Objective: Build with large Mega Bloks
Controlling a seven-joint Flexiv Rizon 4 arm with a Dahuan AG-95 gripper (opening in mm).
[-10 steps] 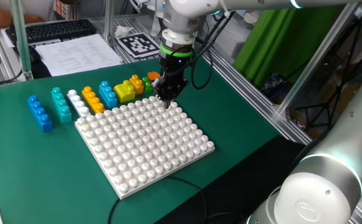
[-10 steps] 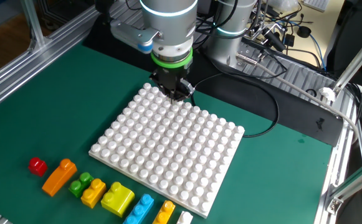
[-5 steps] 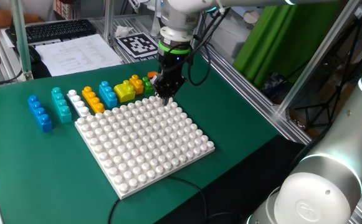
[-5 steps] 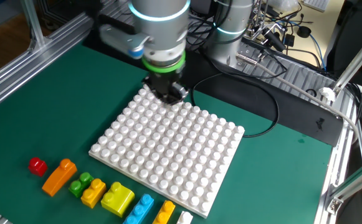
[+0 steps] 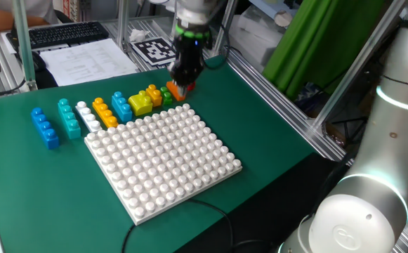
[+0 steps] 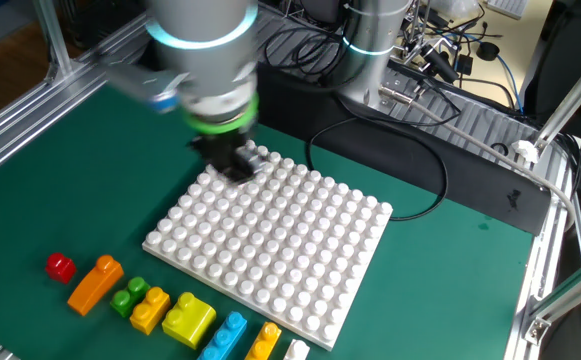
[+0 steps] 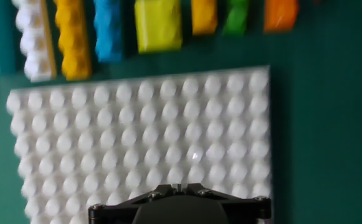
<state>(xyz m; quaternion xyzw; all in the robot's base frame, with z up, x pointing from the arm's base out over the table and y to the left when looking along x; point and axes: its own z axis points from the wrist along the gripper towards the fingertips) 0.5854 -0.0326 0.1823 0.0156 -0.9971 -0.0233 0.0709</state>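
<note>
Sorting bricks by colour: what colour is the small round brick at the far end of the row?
Red, clearest in the other fixed view.

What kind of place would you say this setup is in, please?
Most likely a robotics lab or test cell: a green-covered table framed by aluminium rails, a printed marker tag on it, a keyboard behind, and cables beside the arm's base.

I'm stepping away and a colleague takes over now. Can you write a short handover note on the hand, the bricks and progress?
Hand: shut and empty, pointing down above the white studded baseplate's corner on the bricks' side.
Bricks: the glossy plastic bricks all lie in a row on the green mat beside the baseplate, blue at one end, the orange sloped brick and small red brick at the other.
Done: nothing built, no brick on the baseplate.
Left: the whole build.
</note>
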